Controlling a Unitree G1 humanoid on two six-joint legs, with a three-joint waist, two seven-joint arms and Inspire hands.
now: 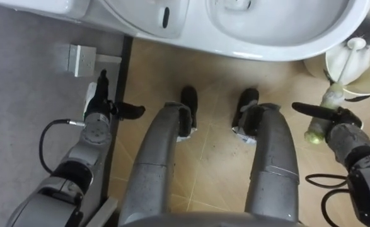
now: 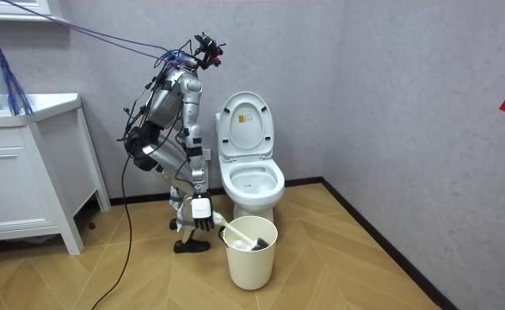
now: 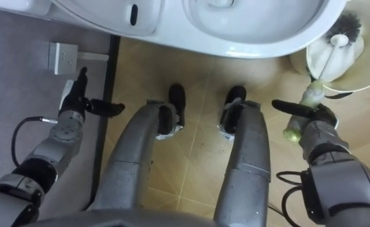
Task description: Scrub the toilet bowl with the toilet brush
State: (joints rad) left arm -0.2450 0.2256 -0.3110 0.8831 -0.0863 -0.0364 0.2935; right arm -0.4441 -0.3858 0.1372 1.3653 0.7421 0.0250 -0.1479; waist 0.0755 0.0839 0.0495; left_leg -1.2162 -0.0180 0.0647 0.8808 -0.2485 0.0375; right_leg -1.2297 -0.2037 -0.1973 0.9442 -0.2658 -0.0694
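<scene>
– Right hand (image 1: 343, 126) first: what is it at?

– Its fingers are open at the pale green grip of the toilet brush (image 1: 328, 98), with the thumb laid out straight across it. From the grip a white shaft runs up into a round cream plastic pail (image 2: 250, 267), and the dark bristle head lies inside, against the wall.

– And around that?

– The pail stands on the tan tiled floor (image 1: 216, 75), just beside the white ceramic toilet (image 1: 285, 45). The bowl's broad front rim comes close to the pail's edge, and in the room view seat and lid stand raised. A white vanity cabinet (image 2: 28, 172) stands well apart, at the room view's left.

– How is the arm held?

– The robot stands at the toilet's side, toward the room view's left, bent well forward. Its right arm reaches down, so the hand is low at the pail's rim.

– The other hand?

– Left hand (image 1: 98, 108) is idle by the grey wall, fingers straight, thumb out, holding nothing. It is just below a white square wall box (image 1: 80, 60) and beside the dark skirting strip (image 1: 127, 69).

– Anything hard to read?

– The eye views' right edge cuts off the pail. The back of the right hand mostly hides the fingers under the grip.
</scene>
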